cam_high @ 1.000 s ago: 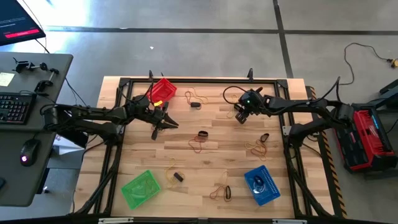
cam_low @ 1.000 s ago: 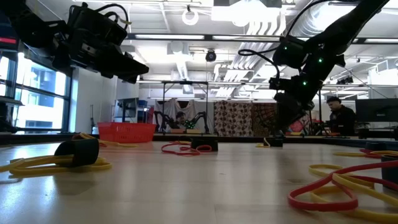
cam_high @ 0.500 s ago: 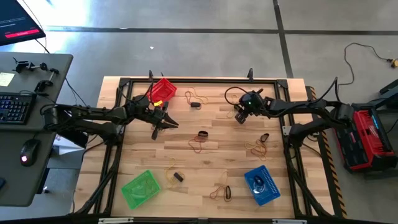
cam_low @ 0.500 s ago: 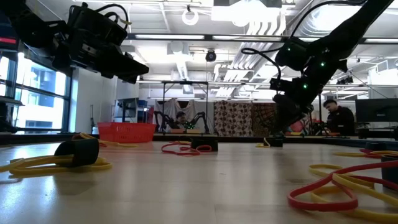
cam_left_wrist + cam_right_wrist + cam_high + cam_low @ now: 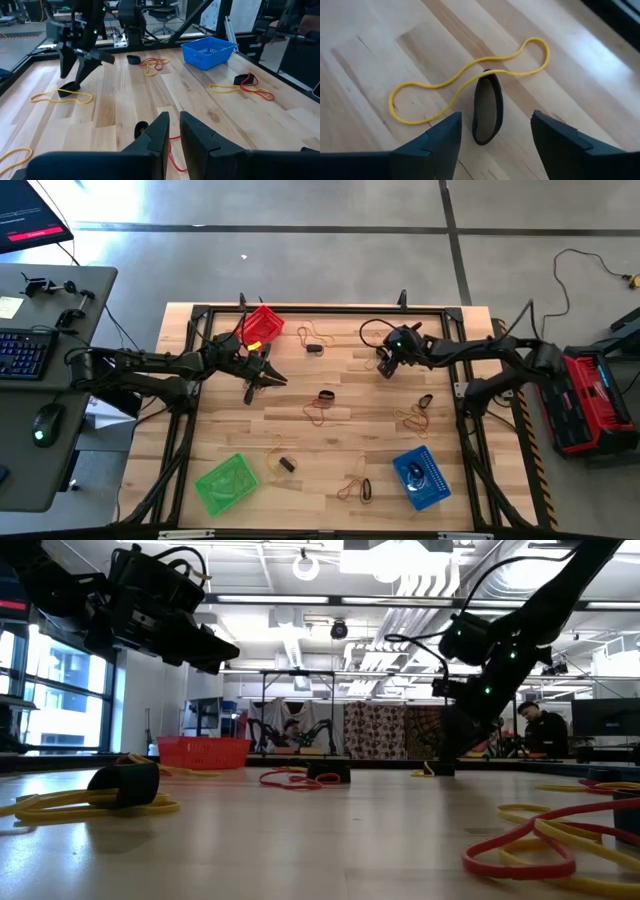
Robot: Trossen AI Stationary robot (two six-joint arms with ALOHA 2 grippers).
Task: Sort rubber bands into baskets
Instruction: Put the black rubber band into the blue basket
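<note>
My right gripper (image 5: 495, 122) is open over the far middle of the table (image 5: 385, 370). Its fingers stand on either side of a thick black rubber band (image 5: 487, 112) that stands on edge on the wood, without touching it. A thin yellow band (image 5: 465, 82) lies across the black band's top. Both bands also show in the left wrist view (image 5: 67, 91). My left gripper (image 5: 174, 125) is shut and empty, above the table's far left (image 5: 262, 378). The red basket (image 5: 262, 325) stands far left, the green basket (image 5: 227, 483) near left, the blue basket (image 5: 418, 477) near right.
Loose bands lie about the table: at the far middle (image 5: 318, 340), in the centre (image 5: 325, 405), at the right (image 5: 418, 412) and near the front (image 5: 358, 485). A black frame (image 5: 200, 310) runs round the table's edge. A desk with a keyboard (image 5: 25, 350) stands at the left.
My right gripper has gone down a little toward the black band and stays open. My left arm has kept still.
</note>
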